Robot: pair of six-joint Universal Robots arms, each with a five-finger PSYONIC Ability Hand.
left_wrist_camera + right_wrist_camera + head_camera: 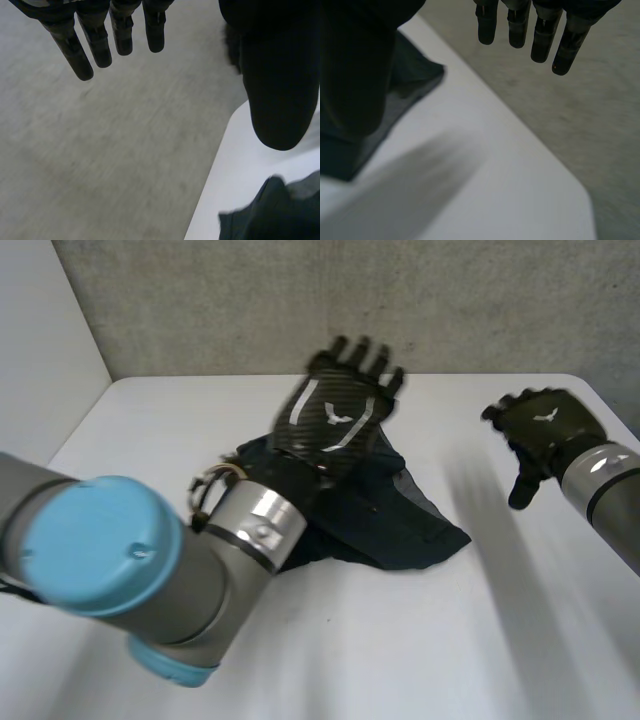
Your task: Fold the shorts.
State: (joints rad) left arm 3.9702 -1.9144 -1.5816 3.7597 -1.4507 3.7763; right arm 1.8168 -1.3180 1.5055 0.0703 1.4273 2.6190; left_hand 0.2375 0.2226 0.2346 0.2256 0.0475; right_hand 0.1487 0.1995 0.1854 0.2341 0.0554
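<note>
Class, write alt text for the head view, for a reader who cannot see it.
Dark shorts lie crumpled in the middle of a white table. The left robot hand is open above them, fingers straight and empty. The right robot hand is open too, off to the side and apart from the shorts.

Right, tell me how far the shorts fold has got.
Done: little that I can see; the dark shorts lie bunched and uneven on the white table. In hand: nothing; the left hand hangs open above the shorts, the right hand open off to their side, both apart from the cloth. Left: flatten the shorts and make the fold.
</note>
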